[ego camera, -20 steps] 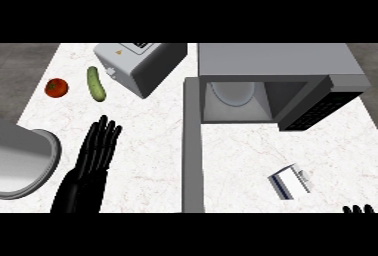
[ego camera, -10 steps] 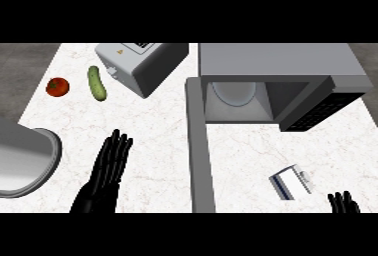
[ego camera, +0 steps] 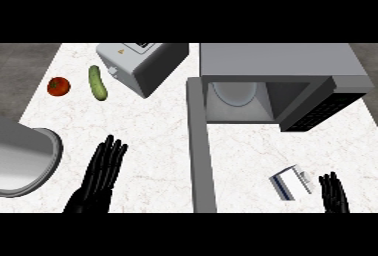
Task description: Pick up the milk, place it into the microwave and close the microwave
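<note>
Right hand (ego camera: 334, 194) now nearer, fingers straight, beside milk (ego camera: 290, 182) lying diagonally.

Milk carton (ego camera: 292, 181) lying beside open right hand (ego camera: 334, 194), microwave (ego camera: 273, 85) door open

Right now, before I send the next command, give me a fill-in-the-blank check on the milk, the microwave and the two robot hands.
1. The microwave door stands ____.
2. The milk carton lies on the counter just beside the ____ robot hand.
3. The left robot hand has straight fingers and holds ____.
4. Left of the cucumber lies a red ____.

Missing words: open; right; nothing; tomato
</note>
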You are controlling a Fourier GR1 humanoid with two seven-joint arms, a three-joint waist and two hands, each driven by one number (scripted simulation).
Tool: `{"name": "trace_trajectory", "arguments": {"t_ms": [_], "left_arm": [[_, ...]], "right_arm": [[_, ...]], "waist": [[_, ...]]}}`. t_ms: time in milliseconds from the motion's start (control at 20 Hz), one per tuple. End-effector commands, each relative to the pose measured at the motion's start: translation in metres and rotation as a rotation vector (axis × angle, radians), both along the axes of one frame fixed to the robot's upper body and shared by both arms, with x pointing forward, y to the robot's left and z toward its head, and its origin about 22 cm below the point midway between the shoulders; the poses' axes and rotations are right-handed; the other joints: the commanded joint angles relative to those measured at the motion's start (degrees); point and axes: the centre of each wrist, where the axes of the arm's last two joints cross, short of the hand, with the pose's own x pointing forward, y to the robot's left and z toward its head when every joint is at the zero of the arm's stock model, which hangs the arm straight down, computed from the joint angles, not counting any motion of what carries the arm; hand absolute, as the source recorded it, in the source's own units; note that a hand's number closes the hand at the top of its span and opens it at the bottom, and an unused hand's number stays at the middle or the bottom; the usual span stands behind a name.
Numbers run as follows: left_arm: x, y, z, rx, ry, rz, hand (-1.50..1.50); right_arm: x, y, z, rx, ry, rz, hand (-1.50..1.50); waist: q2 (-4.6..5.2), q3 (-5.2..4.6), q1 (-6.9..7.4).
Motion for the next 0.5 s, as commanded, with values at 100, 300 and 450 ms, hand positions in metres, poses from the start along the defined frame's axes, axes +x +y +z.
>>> {"name": "trace_trajectory", "arguments": {"t_ms": [100,300,450], "left_arm": [[-0.008,0.03,-0.008,-0.021,0.019,-0.006,-1.5],[0.003,0.055,-0.004,-0.027,0.005,0.015,-1.5],[-0.01,0.052,-0.009,-0.024,0.021,-0.005,-1.5]], "right_arm": [[0.013,-0.027,-0.021,-0.038,0.007,-0.046,-1.5],[0.041,-0.034,-0.03,-0.081,0.01,-0.073,-1.5],[0.051,-0.013,-0.054,-0.07,0.007,-0.07,-1.5]], "waist": [[0.01,0.0,0.03],[0.05,0.0,0.07],[0.04,0.01,0.16]]}}
